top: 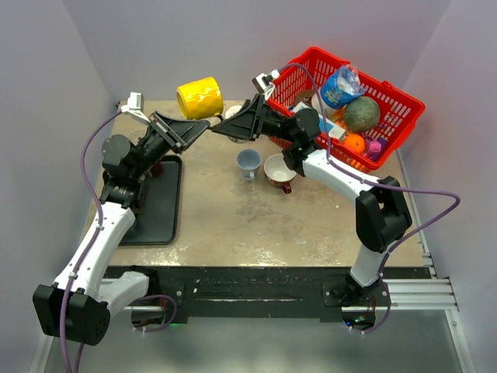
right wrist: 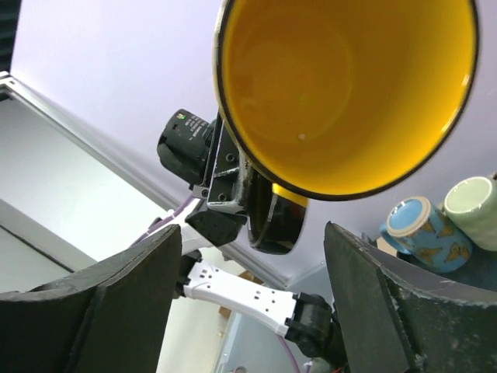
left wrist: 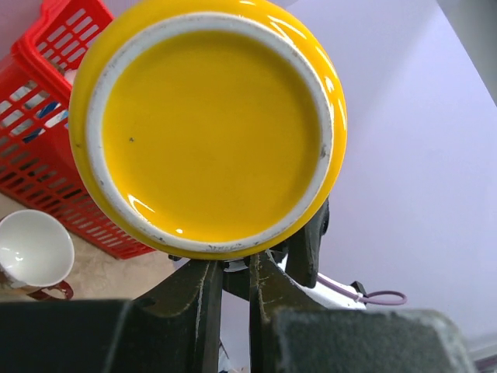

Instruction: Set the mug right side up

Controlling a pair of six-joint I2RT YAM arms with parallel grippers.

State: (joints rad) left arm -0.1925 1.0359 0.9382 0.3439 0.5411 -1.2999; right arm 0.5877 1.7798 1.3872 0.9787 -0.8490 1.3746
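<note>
Left end effector (left wrist: 233, 268): fingers (left wrist: 203, 303) pressed close together, pinching the yellow mug (left wrist: 210, 124) at its lower edge. The right wrist view shows them clamped on a dark handle (right wrist: 276, 221) under the mug body. Seen from above, it (top: 194, 127) points toward the right side of the desk (top: 256, 225).

Right end effector (right wrist: 252, 231): fingers (right wrist: 116, 311) spread wide, one on either side of the view and just below the mug's mouth. No contact with the mug is visible. From above, it (top: 225, 127) sits tip to tip with the left one.

Yellow mug (top: 199, 97): held in the air over the far left part of the desk, lying on its side. Its base, yellow with a white unglazed ring, faces the left wrist camera. Its open mouth (right wrist: 345, 85), dark-rimmed with a yellow interior, faces the right wrist camera.

Blue-grey cup (top: 248, 162): upright on the desk near its middle.

White cup (top: 278, 169): dark red handle, open side up, just beside the blue-grey cup.

Red basket (top: 404, 101): far right corner of the desk, filled with assorted items.

Black tray (top: 159, 202): flat on the left side of the desk, under the left arm.
</note>
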